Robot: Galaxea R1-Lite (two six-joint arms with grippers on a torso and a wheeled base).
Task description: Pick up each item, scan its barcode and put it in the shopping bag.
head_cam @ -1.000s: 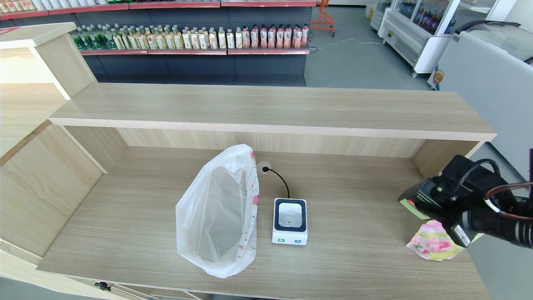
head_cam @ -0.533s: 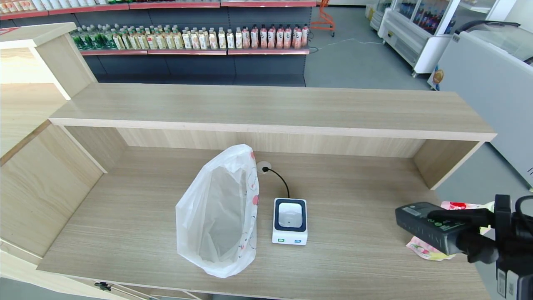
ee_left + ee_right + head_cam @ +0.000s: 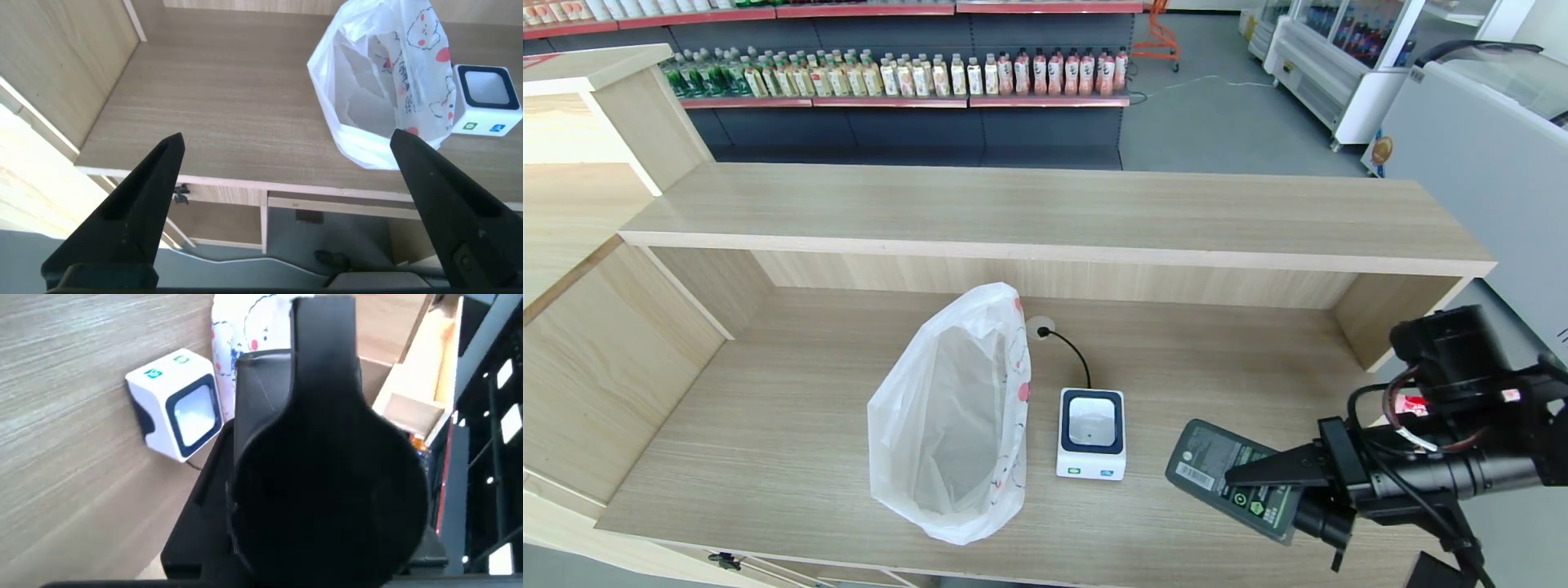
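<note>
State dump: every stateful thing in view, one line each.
Bag: standing, mouth open, looks empty.
Scanner: on counter, window up, cabled.
Pack: held above counter right of scanner, barcode side up.
Right gripper: jaws shut on pack.
Left gripper: jaws open, empty.

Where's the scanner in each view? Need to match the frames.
Head: scanner mid-counter, between the bag and the held box.
Left wrist: scanner on the counter, close beside the bag.
Right wrist: scanner on the counter, with the bag just behind it.
Shared landmark: the bag, right next to the scanner in all three.
</note>
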